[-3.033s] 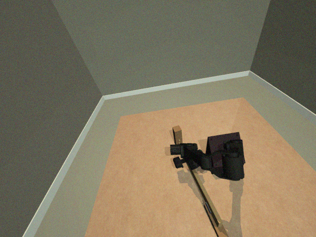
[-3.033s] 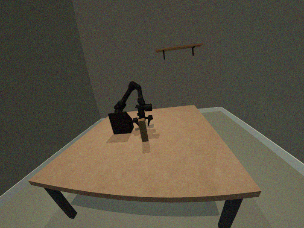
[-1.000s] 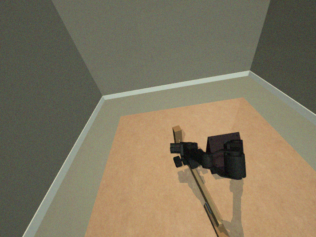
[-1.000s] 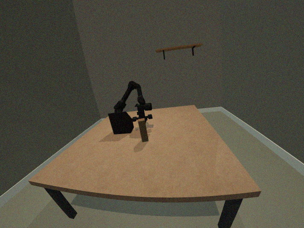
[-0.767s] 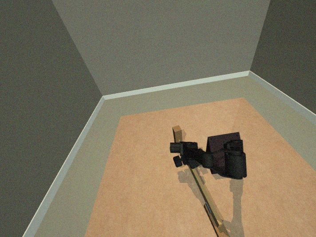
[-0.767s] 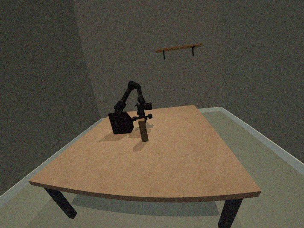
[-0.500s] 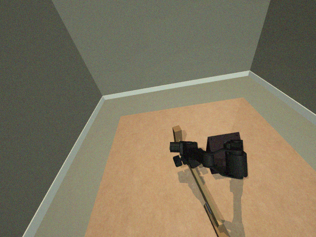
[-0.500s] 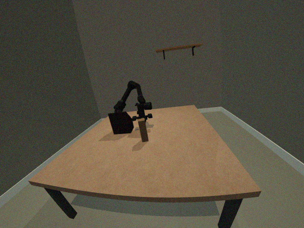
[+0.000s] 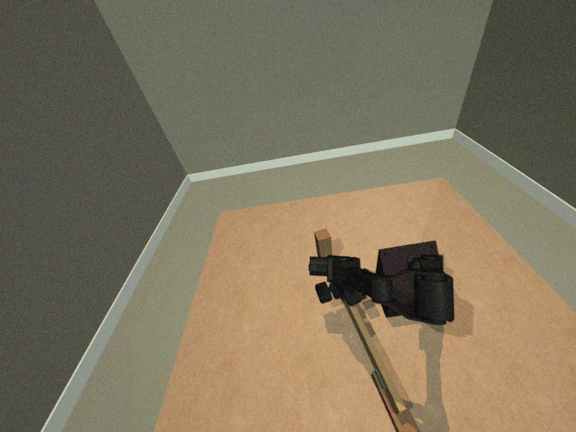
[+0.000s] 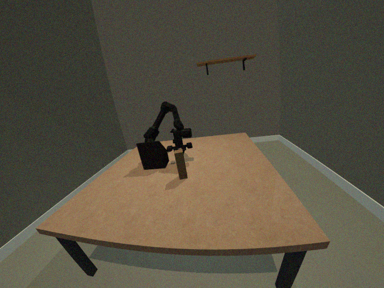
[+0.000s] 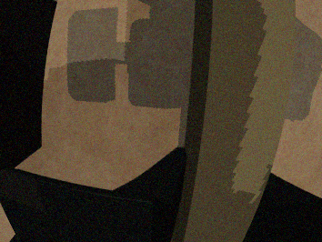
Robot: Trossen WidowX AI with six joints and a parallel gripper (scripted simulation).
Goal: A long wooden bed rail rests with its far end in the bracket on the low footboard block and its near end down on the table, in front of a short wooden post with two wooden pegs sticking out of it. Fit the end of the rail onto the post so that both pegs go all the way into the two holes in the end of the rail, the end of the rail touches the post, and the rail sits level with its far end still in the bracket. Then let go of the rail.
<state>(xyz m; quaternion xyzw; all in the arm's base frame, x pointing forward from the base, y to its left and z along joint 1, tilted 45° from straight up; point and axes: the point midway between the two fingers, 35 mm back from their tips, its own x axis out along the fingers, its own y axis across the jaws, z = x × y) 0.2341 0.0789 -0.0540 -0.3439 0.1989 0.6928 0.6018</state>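
The long wooden rail (image 9: 372,346) (image 11: 233,81) runs from the footboard block (image 9: 409,424) at the bottom edge up toward the short wooden post (image 9: 321,241) (image 10: 180,165). Its far end sits by a small dark bracket (image 9: 379,380). My gripper (image 9: 331,284) (image 10: 179,148) (image 11: 202,157) is shut on the rail near its near end and holds that end off the table, just in front of the post. The arm hides the rail's end, the holes and the pegs, so I cannot tell whether they touch.
The arm's black base box (image 9: 404,258) (image 10: 152,155) stands right beside the post and rail. The wooden table (image 9: 260,334) (image 10: 235,201) spreads wide on the other sides. A small wall shelf (image 10: 226,60) hangs far behind.
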